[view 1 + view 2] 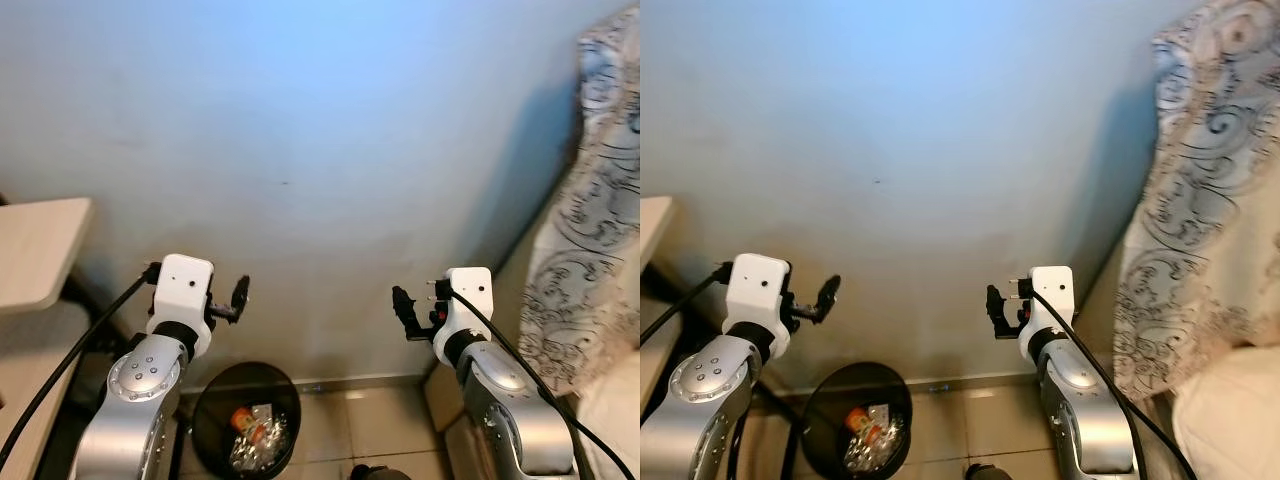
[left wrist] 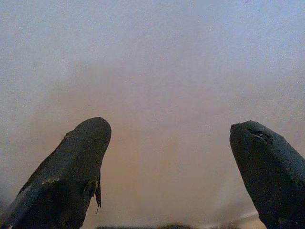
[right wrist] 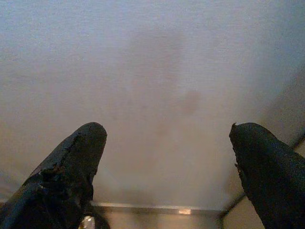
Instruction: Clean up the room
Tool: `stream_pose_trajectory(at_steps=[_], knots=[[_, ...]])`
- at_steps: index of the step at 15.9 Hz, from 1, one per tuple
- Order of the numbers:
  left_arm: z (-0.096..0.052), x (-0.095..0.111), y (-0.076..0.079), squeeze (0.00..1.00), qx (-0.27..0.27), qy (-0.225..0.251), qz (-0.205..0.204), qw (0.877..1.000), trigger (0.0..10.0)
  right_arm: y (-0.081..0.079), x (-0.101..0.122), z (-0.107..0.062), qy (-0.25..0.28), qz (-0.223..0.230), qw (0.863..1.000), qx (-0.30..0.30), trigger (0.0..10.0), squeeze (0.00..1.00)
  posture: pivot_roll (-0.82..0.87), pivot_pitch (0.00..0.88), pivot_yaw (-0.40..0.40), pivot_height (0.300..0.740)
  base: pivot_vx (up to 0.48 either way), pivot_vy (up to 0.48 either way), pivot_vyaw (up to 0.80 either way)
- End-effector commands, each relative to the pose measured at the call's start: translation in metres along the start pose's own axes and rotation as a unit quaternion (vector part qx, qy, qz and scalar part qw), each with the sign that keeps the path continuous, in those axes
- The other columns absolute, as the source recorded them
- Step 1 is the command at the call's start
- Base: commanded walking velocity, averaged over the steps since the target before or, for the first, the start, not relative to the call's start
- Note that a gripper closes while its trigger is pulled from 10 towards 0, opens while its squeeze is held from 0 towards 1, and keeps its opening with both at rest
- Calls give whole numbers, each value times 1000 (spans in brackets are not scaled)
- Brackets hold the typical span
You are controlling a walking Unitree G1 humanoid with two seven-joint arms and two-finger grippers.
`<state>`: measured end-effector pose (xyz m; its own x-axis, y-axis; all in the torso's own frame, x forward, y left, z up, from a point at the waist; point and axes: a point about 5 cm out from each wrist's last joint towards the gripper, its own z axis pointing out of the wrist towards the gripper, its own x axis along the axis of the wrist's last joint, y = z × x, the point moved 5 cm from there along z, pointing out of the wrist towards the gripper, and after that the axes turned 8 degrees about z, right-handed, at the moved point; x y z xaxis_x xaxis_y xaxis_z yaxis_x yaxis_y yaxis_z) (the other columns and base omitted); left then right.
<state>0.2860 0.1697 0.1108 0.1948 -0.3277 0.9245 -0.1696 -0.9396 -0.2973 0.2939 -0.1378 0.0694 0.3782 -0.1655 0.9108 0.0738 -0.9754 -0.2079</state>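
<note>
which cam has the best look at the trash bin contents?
Left eye view: the black trash bin sits between the arms by the wall, opening facing up, orange and clear wrappers inside. Right eye view shows the same bin further left in frame, slightly cropped. The wrist views face the wall; a dark edge in the left wrist view may be its rim.

A plain wall [image 1: 320,150] closes off the whole upper and middle frame straight ahead. The left gripper [image 1: 238,296] and right gripper [image 1: 404,310] hang apart before it, fingers spread, with open air between them. At lower centre a black bin [image 1: 246,415] stands on the floor, seemingly against the wall. A patterned curtain [image 1: 590,220] blocks the right edge; a table corner [image 1: 40,250] juts in at left.
</note>
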Motion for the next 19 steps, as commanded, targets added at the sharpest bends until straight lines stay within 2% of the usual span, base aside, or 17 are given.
stream_pose_trajectory(at_steps=[1, 2, 3, 4, 6, 8, 10, 14, 16, 19], knots=[[1, 4, -2, 1000, 3, 8, 9, 1000, 10000, 1, 8, -2, 11, -3, 1000, -2, 10000, 0, 62, 0, 46, 740, 0, 0, -775], [0, 0, -1, 1000, -5, 1, 36, 999, 10000, 0, 12, -2, 17, -29, 999, 4, 10000, 0, 54, 0, 47, 740, 0, 0, -775], [1, -2, -7, 1000, 21, -1, 33, 999, 10000, 0, 16, -2, 23, -52, 998, 11, 10000, 0, 49, 0, 48, 740, 0, 0, -769], [1, -6, -2, 1000, -6, -13, 17, 1000, 10000, 3, 20, -3, 26, -67, 997, 17, 10000, 0, 45, 0, 48, 740, 0, 0, -763], [0, -6, 5, 1000, -30, -12, 10, 999, 10000, 13, 28, -3, 31, -86, 996, 17, 10000, 0, 46, 0, 45, 740, 0, 0, -759], [0, -6, 6, 1000, -38, -15, -3, 999, 10000, 20, 30, -2, 33, -85, 996, 5, 10000, 0, 42, 0, 46, 740, 0, 0, -759], [2, -5, 4, 1000, -37, -10, 14, 999, 10000, 11, 29, -2, 32, -92, 995, 25, 10000, 0, 36, 0, 49, 740, 0, 0, -756], [1, -7, 4, 1000, -42, -18, 11, 999, 10000, 5, 14, -5, 8, -86, 996, 34, 10000, 0, 45, 0, 45, 740, 0, 0, -756], [1, -8, 3, 1000, -41, -20, 4, 999, 10000, 1, 10, -6, 4, -75, 997, 34, 10000, 0, 44, 0, 44, 740, 0, 0, -759], [0, -7, 5, 1000, -41, -14, 20, 999, 10000, 0, 1, -8, -11, -56, 998, 13, 10000, 0, 43, 0, 37, 740, 0, 0, -756]])
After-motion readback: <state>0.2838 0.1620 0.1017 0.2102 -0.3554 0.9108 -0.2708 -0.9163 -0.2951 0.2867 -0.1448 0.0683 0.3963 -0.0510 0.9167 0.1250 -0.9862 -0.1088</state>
